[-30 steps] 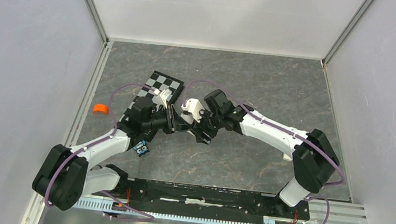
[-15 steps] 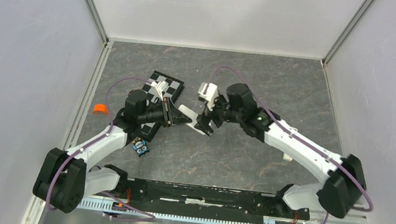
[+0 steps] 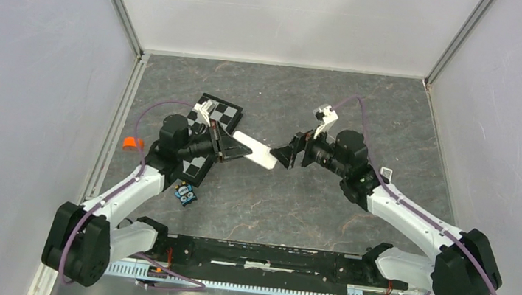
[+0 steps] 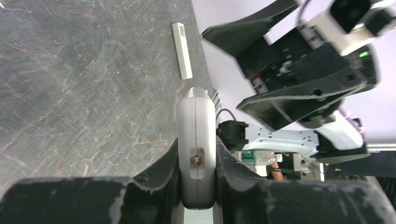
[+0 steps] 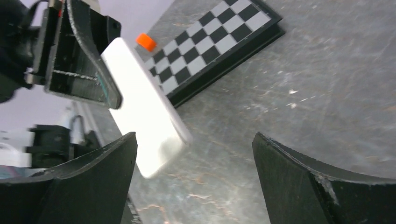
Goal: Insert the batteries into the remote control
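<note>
My left gripper (image 3: pixel 232 146) is shut on the remote control (image 3: pixel 254 151), a white bar held above the table with its free end pointing right. In the left wrist view the remote (image 4: pixel 197 135) is edge-on, clamped between both fingers of the left gripper (image 4: pixel 197 156). My right gripper (image 3: pixel 287 156) is open and empty, facing the remote's free end with a small gap. In the right wrist view the remote (image 5: pixel 144 121) lies just ahead of the right gripper (image 5: pixel 194 136), towards its left finger. No batteries show in any view.
A black-and-white chessboard (image 3: pixel 211 116) lies behind the left gripper and also shows in the right wrist view (image 5: pixel 219 42). An orange cap (image 3: pixel 131 144) sits at the left wall. A small blue toy (image 3: pixel 186 195) lies near the left arm. A small white piece (image 4: pixel 182 50) lies on the table.
My right gripper has pulled back to the right, away from the remote, and now stands apart from it and open. My left gripper keeps hold of the remote and has shifted slightly.
</note>
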`<state>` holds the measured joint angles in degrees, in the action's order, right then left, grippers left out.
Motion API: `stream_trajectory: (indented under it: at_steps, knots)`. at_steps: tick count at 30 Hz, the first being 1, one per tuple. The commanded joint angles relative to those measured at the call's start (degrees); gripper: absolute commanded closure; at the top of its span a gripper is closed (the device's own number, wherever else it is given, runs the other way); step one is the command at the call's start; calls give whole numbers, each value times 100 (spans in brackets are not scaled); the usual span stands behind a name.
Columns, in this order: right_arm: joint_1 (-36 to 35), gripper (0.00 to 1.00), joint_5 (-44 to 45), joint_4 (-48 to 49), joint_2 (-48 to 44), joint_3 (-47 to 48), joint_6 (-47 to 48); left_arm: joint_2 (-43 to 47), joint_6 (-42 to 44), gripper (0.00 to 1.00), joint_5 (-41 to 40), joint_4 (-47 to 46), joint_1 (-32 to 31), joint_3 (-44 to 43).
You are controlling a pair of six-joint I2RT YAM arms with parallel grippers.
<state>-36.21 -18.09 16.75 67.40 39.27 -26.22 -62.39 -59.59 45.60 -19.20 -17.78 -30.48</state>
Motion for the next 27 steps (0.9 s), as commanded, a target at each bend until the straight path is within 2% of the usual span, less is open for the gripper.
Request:
stream_trajectory:
  at_steps: [1, 9, 13, 17, 22, 25, 27]
  knots:
    - [52, 7, -392, 2583, -255, -692, -1703, 218, -798, 98, 129, -374, 242, -301]
    - [52, 31, -1054, 3976, 429, -767, -2801, 429, -1202, 98, 311, -486, 398, -491]
    - [55, 34, -1030, 4041, 562, -737, -2855, 492, -1365, 98, 368, -593, 400, -528]
    - [57, 38, -858, 3684, 627, -658, -2780, 524, -1513, 98, 418, -750, 406, -518]
    - [53, 61, -867, 3826, 850, -748, -3020, 505, -1949, 98, 513, -1337, 407, -436]
    - [52, 72, -976, 4182, 1036, -798, -3248, 499, -2126, 98, 569, -1694, 399, -395]
    - [39, 73, -1057, 4352, 1171, -761, -3356, 520, -2069, 98, 554, -1765, 371, -366]
